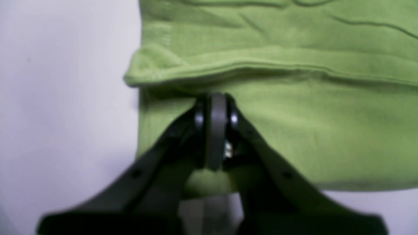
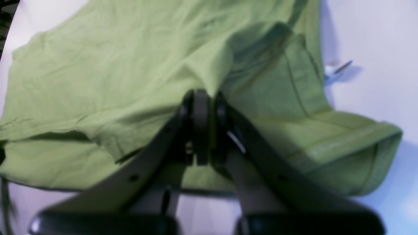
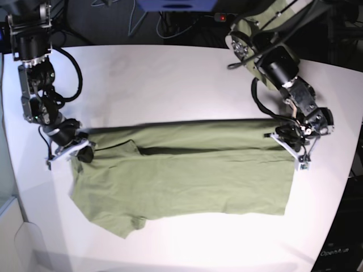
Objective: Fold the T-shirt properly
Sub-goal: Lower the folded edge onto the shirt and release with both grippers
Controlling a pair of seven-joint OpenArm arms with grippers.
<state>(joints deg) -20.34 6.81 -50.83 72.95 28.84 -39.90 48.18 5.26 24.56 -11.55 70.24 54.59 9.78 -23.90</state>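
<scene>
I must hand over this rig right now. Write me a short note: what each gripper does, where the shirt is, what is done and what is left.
Left gripper: jaws shut on the T-shirt, at the hem end of its far edge.
Right gripper: jaws shut on the T-shirt, near the sleeve end of the same edge.
T-shirt: lies across the middle of the white table. A strip along the far edge lies under the body's loose edge. One sleeve sticks out at the near edge.
Done: both ends are gripped and one long fold is started.
Left: finish this fold, fold in the near sleeve and side, then fold the length into a neat packet.

Robot lab, white table (image 3: 170, 85), dark cables (image 3: 170, 25) and equipment behind, two mounted robot arms (image 3: 272, 56)
</scene>
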